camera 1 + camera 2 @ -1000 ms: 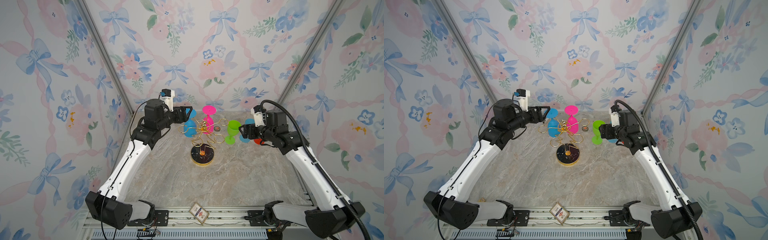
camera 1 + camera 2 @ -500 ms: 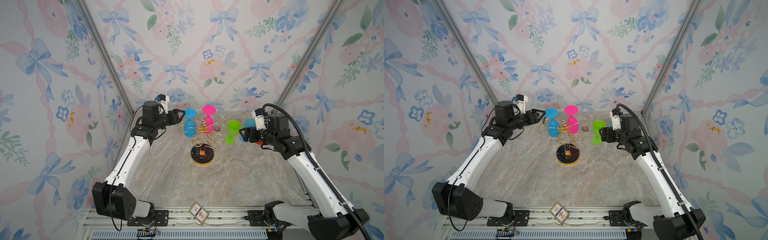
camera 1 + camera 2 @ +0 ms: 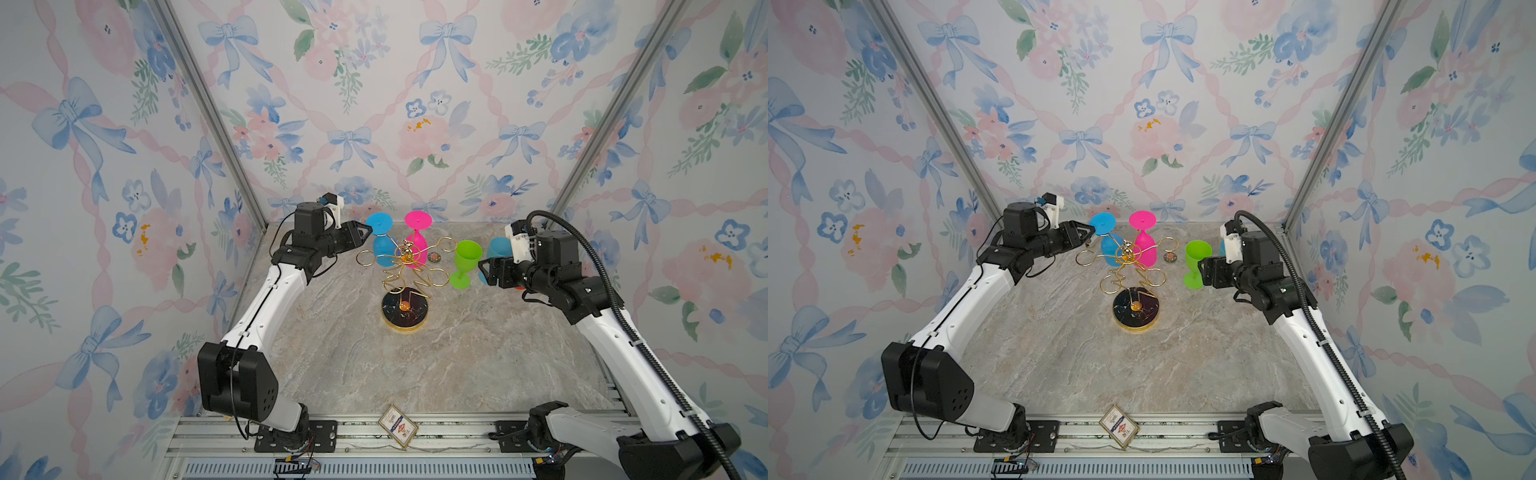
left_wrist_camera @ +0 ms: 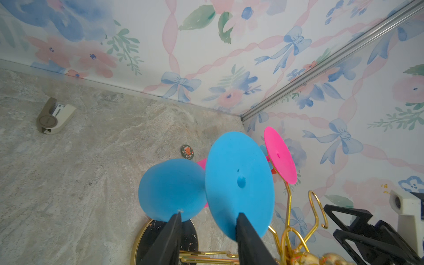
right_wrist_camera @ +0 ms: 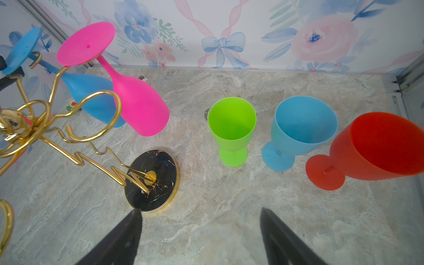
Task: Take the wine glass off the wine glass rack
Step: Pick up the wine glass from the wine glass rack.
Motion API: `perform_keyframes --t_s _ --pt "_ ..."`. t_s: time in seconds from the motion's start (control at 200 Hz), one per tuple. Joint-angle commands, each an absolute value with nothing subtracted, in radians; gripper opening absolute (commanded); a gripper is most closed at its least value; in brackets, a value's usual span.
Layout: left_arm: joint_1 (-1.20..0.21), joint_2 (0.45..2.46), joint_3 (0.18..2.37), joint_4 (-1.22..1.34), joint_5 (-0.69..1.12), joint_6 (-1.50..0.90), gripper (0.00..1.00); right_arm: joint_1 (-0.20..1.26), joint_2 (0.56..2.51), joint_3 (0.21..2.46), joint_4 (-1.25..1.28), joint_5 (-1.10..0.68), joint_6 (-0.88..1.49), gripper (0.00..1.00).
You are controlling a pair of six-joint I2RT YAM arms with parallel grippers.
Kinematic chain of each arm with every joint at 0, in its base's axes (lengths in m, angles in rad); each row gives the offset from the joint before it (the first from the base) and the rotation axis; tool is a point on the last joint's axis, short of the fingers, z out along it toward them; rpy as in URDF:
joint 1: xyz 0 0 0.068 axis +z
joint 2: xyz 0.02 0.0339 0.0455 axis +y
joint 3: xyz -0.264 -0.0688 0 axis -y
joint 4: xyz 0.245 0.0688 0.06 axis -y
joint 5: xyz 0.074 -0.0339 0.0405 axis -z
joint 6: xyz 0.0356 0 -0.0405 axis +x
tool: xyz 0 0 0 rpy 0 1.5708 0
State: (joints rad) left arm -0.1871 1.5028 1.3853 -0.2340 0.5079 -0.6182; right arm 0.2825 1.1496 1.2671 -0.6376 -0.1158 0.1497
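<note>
- The left gripper (image 4: 207, 214) stood half spread, its tips straddling the hanging blue wine glass (image 4: 238, 181) between bowl and foot; I could not tell whether they touched it.
- In a top view that glass hung at 11 o'clock on the wine glass rack (image 3: 405, 266), at the gripper's 3 o'clock.
- The right gripper (image 5: 199, 213) was spread wide and empty, at the rack's 3 o'clock.

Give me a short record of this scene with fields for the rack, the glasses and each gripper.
rack: wine glass rack, gold wire on a black base
hanging upside down: hanging blue glass, pink glass
upright on table: green glass, standing blue glass, red glass
left gripper: jaws apart by the hanging blue glass's foot
right gripper: open, empty, facing the upright glasses
</note>
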Motion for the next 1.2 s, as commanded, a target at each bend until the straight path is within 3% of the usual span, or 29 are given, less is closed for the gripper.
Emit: perform_keyframes --t_s 0.0,0.67,1.195 --pt "-0.184 1.528 1.423 -0.239 0.533 -0.634 0.40 0.276 1.121 1.246 -0.632 -0.128 0.163 0.83" --pt "-0.185 1.568 1.499 -0.238 0.588 -0.671 0.29 0.259 1.096 1.202 -0.628 -0.144 0.171 0.83" --pt "-0.189 1.603 1.517 -0.238 0.601 -0.683 0.28 0.245 1.074 1.189 -0.635 -0.149 0.171 0.83"
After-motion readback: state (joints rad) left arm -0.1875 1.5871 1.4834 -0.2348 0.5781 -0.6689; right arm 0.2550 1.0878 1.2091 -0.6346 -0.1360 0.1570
